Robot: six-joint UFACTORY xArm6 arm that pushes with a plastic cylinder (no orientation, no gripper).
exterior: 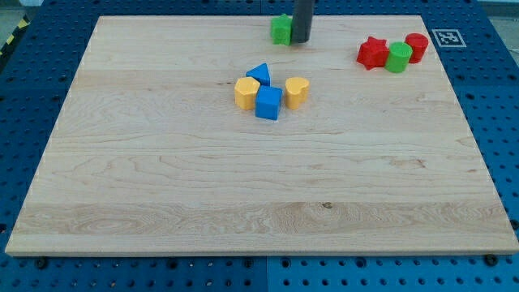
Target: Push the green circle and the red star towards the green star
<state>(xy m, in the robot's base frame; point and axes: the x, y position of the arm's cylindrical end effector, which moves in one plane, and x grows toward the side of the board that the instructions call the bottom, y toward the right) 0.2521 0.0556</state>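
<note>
We work on a pale wooden board with visible grain, lying on a blue perforated base. A black-and-white marker sits just off the board's right top corner.

The red star and green circle stand near the view's top right, touching each other; a red cylinder touches the green circle on its right. The green star stands at the top centre, well apart from them.

Our tip is the end of a dark rod with no jaws and holds nothing; it rests just beside the green star, on its right.

All blocks look like smooth, matte solids. Near the centre, a blue triangle, blue cube, yellow hexagon and yellow heart form a tight cluster.
</note>
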